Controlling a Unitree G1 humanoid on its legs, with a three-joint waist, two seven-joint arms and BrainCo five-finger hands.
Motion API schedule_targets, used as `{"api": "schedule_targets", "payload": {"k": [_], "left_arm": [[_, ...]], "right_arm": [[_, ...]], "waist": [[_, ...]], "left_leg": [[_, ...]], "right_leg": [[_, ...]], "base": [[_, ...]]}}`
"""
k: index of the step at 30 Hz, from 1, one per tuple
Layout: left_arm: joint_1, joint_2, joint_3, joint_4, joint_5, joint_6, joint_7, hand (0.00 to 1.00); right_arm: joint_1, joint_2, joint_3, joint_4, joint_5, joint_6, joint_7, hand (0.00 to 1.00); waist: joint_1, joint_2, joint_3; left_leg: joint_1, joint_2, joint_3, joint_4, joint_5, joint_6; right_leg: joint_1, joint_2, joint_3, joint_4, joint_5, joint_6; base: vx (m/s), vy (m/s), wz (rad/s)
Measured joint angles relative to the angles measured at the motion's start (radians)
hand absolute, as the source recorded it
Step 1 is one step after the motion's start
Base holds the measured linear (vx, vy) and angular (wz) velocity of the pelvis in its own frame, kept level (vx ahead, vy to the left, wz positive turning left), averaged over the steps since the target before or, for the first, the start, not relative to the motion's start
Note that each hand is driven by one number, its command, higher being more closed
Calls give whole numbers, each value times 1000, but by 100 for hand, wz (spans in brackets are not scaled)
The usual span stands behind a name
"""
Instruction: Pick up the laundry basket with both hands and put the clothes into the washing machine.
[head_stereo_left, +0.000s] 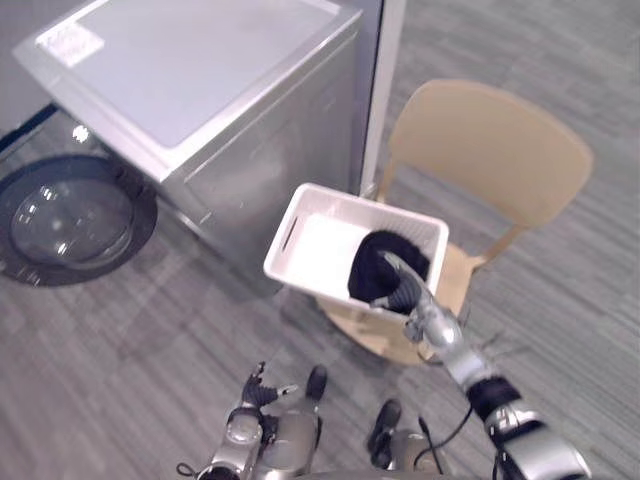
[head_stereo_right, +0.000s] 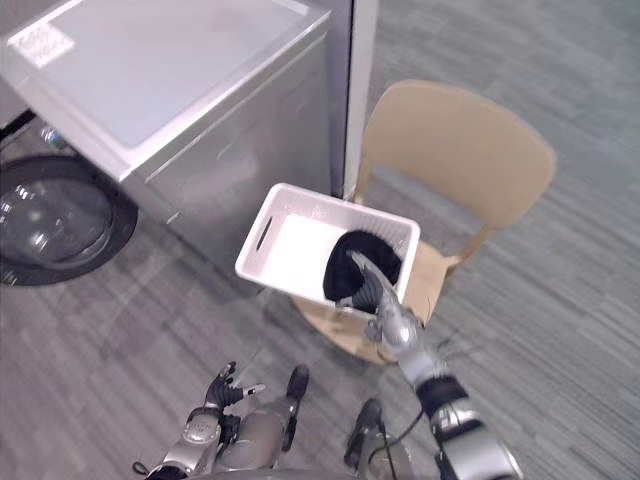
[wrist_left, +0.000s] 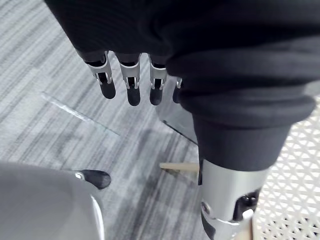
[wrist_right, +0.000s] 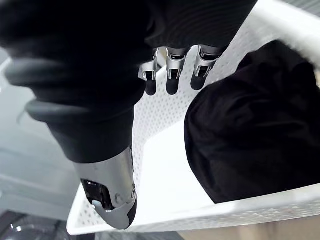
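A white laundry basket (head_stereo_left: 300, 215) stands on the seat of a tan chair (head_stereo_left: 490, 150), with black clothes (head_stereo_left: 375, 262) heaped at its right end. My right hand (head_stereo_left: 418, 305) is at the basket's near rim, open. Its straight fingers (wrist_right: 171, 75) reach over the rim above the black clothes (wrist_right: 250, 130), and I cannot tell whether they touch the cloth. My left hand (head_stereo_left: 250, 400) hangs low over the floor, left of and below the basket, open with straight fingers (wrist_left: 132, 82). The basket's lattice wall (wrist_left: 290, 200) shows beside that hand.
A silver washing machine (head_stereo_left: 200, 90) stands to the left of the chair, close behind the basket. Its round glass door (head_stereo_left: 70, 220) is swung open at the far left. Grey floor (head_stereo_left: 150, 330) lies between the machine and me.
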Motion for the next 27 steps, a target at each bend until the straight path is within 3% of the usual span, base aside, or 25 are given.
{"api": "schedule_targets", "payload": {"k": [4, 10, 20, 21, 27], "left_arm": [[-33, 20, 9, -5, -10, -17, 5, 0], [-51, 29, -3, 1, -42, -19, 25, 0], [-126, 6, -78, 5, -78, -41, 28, 0], [-131, 2, -79, 3, -81, -41, 28, 0], [-171, -35, -81, -36, -102, -45, 27, 0]], "right_arm": [[-173, -67, 1, 123, -33, 38, -43, 0], [-319, -151, -20, 231, -17, 66, -119, 0], [-383, -192, 11, 355, -48, 86, -140, 0], [-386, -194, 18, 358, -53, 86, -145, 100], [-424, -242, 85, 331, -70, 88, -148, 100]], "waist": [[13, 10, 62], [34, 31, 81], [56, 47, 100], [56, 47, 100], [52, 50, 101]], "left_leg": [[-64, 9, 15, -56, 61, -2], [-139, 7, -4, -128, 150, -10], [-232, -16, -47, -128, 184, -27], [-236, -19, -49, -129, 185, -27], [-268, -25, -62, -129, 182, -35]], "right_leg": [[-104, -20, -15, 64, -9, -12], [-231, -44, -26, 134, -16, -13], [-376, -101, -28, 304, -109, -31], [-384, -106, -28, 314, -115, -31], [-431, -126, -35, 368, -149, -36]], "base": [[-183, 9, 19], [-61, -44, 7], [-4, -101, 14], [-64, -148, 12], [-68, -121, 8]]}}
